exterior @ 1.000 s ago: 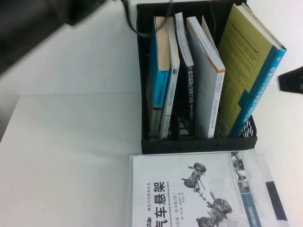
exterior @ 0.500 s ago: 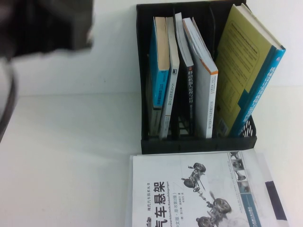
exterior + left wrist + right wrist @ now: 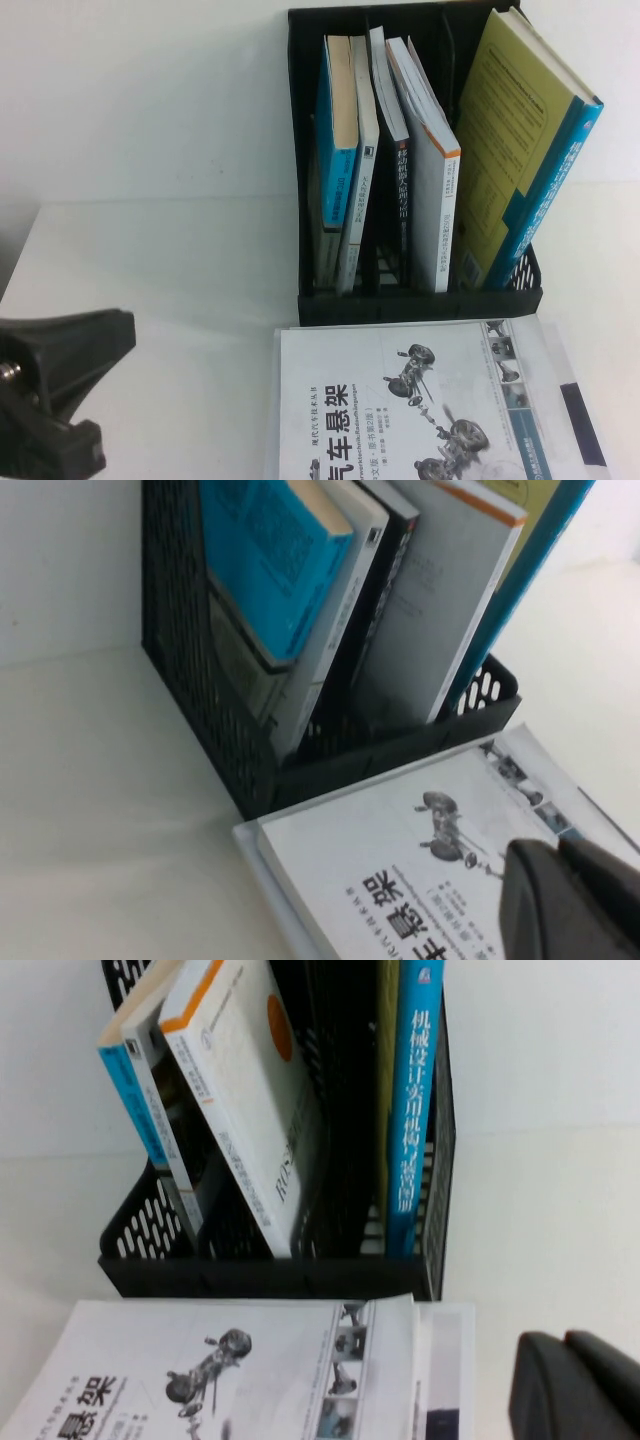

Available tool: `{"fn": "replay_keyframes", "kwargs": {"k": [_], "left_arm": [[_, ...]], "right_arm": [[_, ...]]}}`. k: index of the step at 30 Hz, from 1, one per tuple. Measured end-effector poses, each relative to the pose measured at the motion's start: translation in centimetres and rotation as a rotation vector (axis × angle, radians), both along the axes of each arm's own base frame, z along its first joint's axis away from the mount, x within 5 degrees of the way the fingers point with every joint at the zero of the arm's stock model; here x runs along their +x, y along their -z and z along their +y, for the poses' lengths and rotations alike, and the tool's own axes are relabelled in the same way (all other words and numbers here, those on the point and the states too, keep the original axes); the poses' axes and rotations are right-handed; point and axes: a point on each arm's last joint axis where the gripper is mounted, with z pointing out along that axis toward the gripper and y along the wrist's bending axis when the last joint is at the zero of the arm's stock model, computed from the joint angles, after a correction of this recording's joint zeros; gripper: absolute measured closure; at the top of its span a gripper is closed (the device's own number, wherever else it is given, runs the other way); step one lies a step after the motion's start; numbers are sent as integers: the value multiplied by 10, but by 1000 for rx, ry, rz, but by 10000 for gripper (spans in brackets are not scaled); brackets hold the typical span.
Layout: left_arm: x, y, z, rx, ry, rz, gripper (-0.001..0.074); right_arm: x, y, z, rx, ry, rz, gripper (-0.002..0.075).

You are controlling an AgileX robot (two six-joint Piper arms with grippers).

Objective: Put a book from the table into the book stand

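Left gripper is hovering high over the near-left part of the table, jaws clenched on nothing; in its own wrist view the tip is sitting over the car-suspension book.

Book stand is standing at centre-rear. In it, left to right: a blue-covered book, thin white and dark volumes, then the book, white with an orange band, standing upright in a middle slot and leaning slightly, and the olive book tilting against the right end.

Step, by my reading: placement is looking finished and the left arm is clearing off. Next move is probably only parking the arm; no further grasp seems needed.

Right gripper is showing only in its wrist view, hanging near the stand's right front corner, jaws pressed together and empty.

Hidden: the ROS2 title is only partly legible; the suspension book is running off the near edge.
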Motion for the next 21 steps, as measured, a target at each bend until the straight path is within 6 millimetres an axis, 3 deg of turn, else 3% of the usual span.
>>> {"fn": "replay_keyframes", "kwargs": {"k": [12,18,21], "left_arm": [[-6,20,8,134,-30,170,736],[-9,23,13,163,-48,200,736],[-11,20,27,131,-138,159,736]], "right_arm": [[-2,43,5,109,-1,206,728],[-6,50,6,96,-13,273,728],[-7,51,6,91,-17,291,728]]}}
